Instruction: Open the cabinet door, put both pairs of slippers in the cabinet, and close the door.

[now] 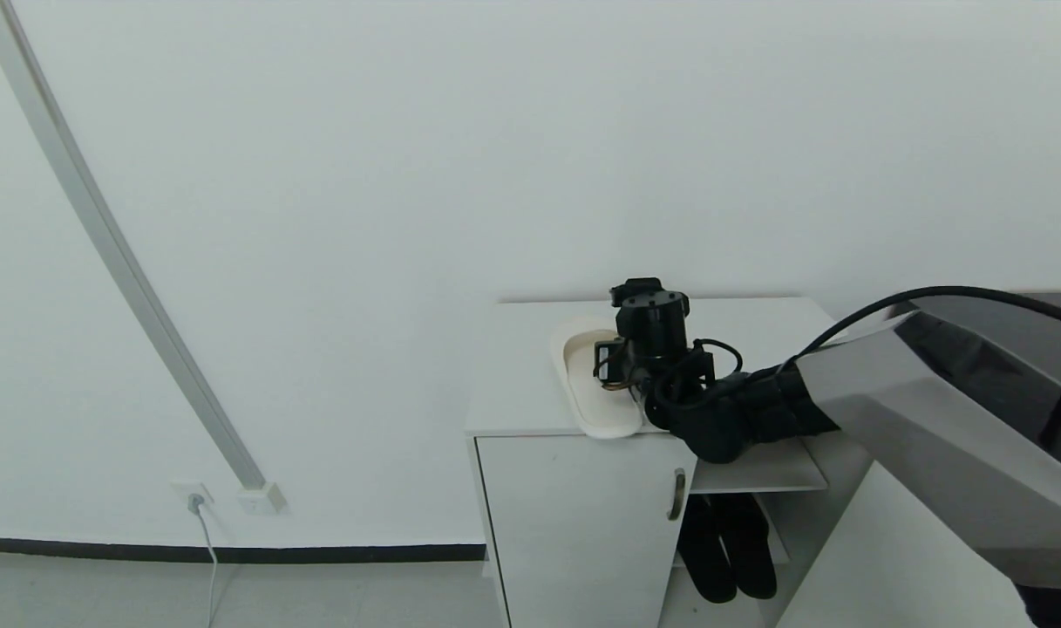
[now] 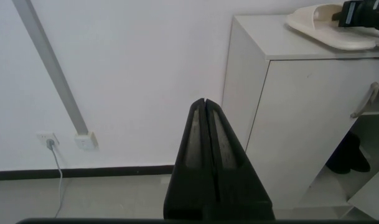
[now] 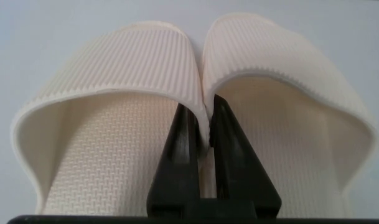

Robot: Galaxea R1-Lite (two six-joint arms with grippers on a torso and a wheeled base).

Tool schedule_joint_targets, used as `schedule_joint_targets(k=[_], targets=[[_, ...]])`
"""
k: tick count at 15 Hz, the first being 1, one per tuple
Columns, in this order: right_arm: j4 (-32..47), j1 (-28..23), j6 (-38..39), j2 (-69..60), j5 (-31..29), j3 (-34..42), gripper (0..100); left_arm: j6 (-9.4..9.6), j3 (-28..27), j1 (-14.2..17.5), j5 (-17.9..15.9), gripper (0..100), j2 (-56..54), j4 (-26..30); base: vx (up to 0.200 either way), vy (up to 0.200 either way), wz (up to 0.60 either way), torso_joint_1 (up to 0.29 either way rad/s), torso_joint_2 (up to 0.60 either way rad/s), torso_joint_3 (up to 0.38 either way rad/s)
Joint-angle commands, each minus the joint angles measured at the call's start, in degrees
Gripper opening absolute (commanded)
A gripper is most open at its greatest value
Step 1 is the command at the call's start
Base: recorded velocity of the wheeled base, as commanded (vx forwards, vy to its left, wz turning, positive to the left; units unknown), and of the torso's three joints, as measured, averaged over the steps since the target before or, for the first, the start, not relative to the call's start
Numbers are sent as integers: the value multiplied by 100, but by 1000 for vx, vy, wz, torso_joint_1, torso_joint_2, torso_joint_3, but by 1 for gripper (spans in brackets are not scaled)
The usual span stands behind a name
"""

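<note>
A pair of white slippers [image 1: 593, 397] lies side by side on top of the white cabinet [image 1: 521, 384], near its front edge. My right gripper [image 1: 615, 370] is over them, shut on the touching inner edges of both slippers [image 3: 133, 124], which sit pinched between its fingers [image 3: 183, 143]. A pair of black slippers [image 1: 726, 545] stands on the lower shelf of the open right-hand compartment. The left door [image 1: 574, 532] is closed, its handle [image 1: 676, 494] at its right edge. My left gripper [image 2: 205, 106] hangs shut and empty in the air, left of the cabinet [image 2: 301, 112].
A shelf [image 1: 757, 475] divides the open compartment above the black slippers [image 2: 351, 155]. On the wall to the left, a slanted grey conduit [image 1: 103, 235] runs down to a socket with a plugged-in cable [image 1: 197, 503]. Bare floor lies left of the cabinet.
</note>
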Motion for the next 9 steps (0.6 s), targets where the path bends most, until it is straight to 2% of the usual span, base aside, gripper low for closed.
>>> schedule_joint_targets(k=[1,9], targets=[[-187,366,2,-913,106,937,0,-1,0,0,4,0,7,0,0,0,0,0,0,0],[-908,999,-7,-2952,150,4127,0,-1,0,0,13,0,7,0,0,0,0,0,0,0]])
